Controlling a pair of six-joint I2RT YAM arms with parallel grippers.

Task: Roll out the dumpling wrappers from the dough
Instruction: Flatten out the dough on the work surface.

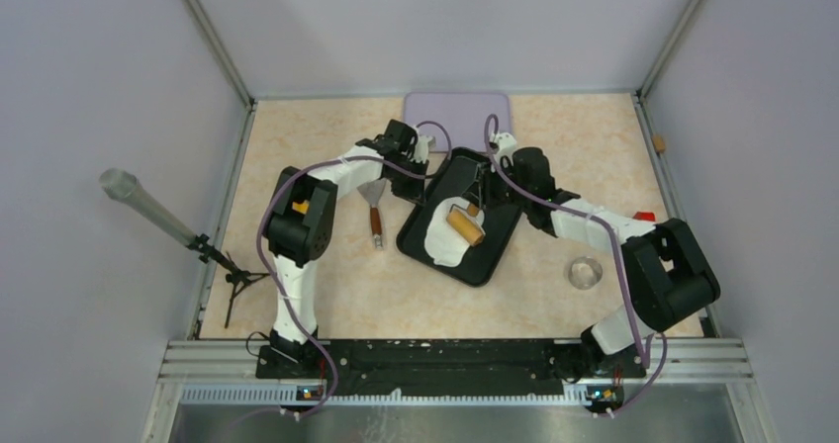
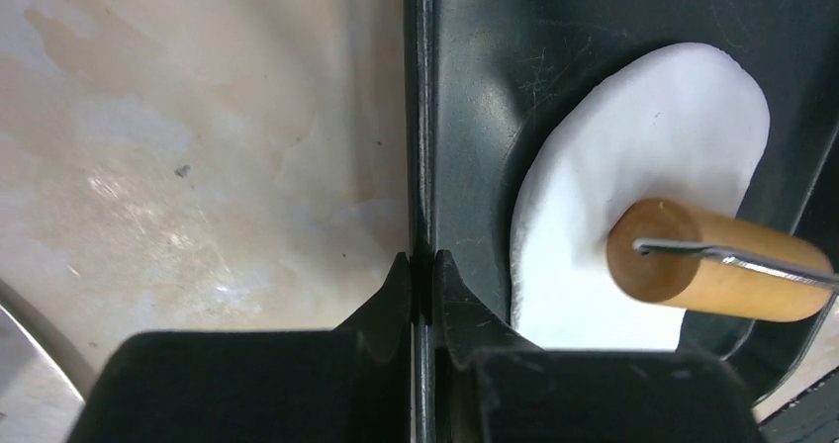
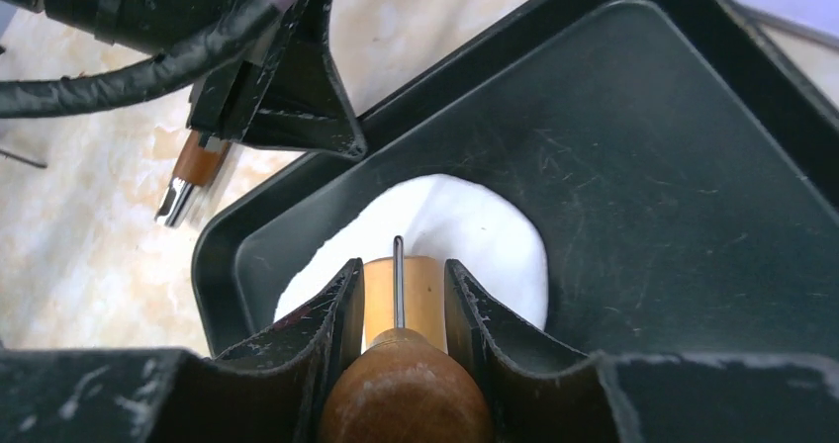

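Just ahead of the right gripper [image 3: 401, 270], clamped on the roller handle [image 3: 406, 398], the roller [image 3: 401, 300] rests on the dough [image 3: 485, 235]; the left gripper [image 2: 422, 270] pinches the tray rim [image 2: 420, 117].

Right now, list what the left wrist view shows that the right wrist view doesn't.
Left wrist only: the round end face of the roller. Right wrist only: the right claw gripping the roller's wooden handle, and a spatula on the table. Both: the left claw at the tray rim, the black tray, white dough and roller.
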